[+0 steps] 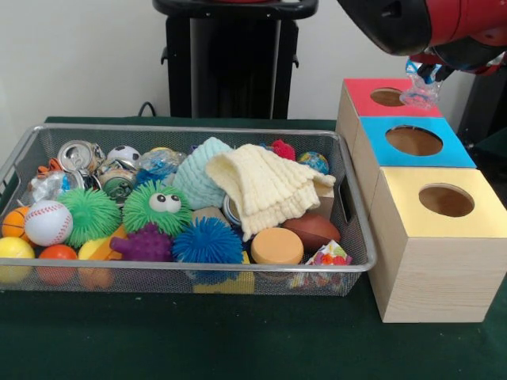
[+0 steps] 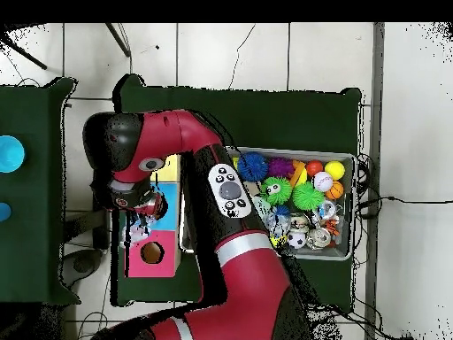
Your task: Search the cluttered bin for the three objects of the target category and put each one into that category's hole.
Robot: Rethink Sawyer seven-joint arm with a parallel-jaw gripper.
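Above the red-topped box (image 1: 380, 99) I have the arm (image 1: 428, 24) reaching in from the upper right of the front view, its red and black wrist bent down so the gripper (image 1: 422, 75) hangs beside that box's round hole (image 1: 388, 96). The fingers are clenched on a crumpled clear plastic piece (image 1: 418, 93), glossy and wrinkled with a bluish tint, which dangles just beneath the fingertips and close above the hole's right edge. I cannot tell whether it touches the box top. In the overhead view the arm (image 2: 177, 142) curls round over the row of boxes, and the gripper (image 2: 146, 208) sits beside the red box's hole (image 2: 152, 252).

Further from the fingers, along the same row, stand the blue-topped box (image 1: 416, 142) and the yellow-topped box (image 1: 444, 229), both of pale wood with coloured flat lids and round openings.

Well away from the fingers, on the other side of the boxes, is the wire mesh bin (image 1: 190, 273). It holds a soft, ribbed cream knitted cloth (image 1: 265, 190), a mint knitted hat (image 1: 198, 170), spiky rubber balls in green (image 1: 158, 207), blue (image 1: 207, 241) and purple (image 1: 146, 244), a smooth stitched baseball (image 1: 47, 222), and a shiny metal can (image 1: 78, 154).
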